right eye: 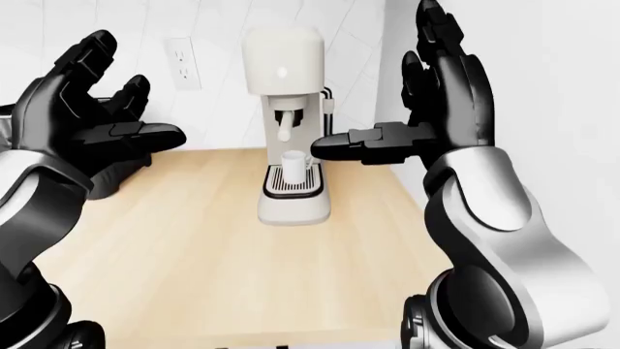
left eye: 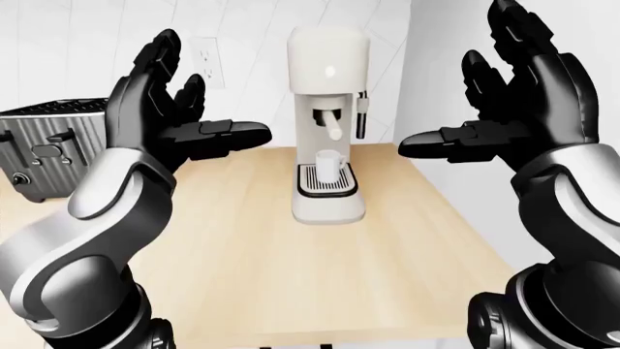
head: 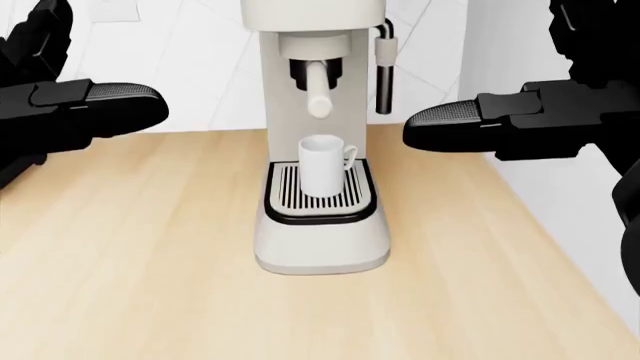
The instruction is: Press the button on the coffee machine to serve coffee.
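The coffee machine [left eye: 329, 131] is seen at centre on the wooden counter [left eye: 242, 247], a white cup [left eye: 331, 164] on its drip tray. The left hand [left eye: 160, 109] is raised at 9 o'clock, fingers spread apart, nothing held. The right hand [left eye: 523, 94] is raised at 3 o'clock, likewise spread wide and empty. Neither touches the machine.

Both hands up and spread wide, left hand [right eye: 92, 127] and right hand [right eye: 427, 120], either side of the coffee machine [right eye: 287, 127]. White cup [right eye: 294, 166] on its drip tray, wood counter [right eye: 194, 247] underneath.
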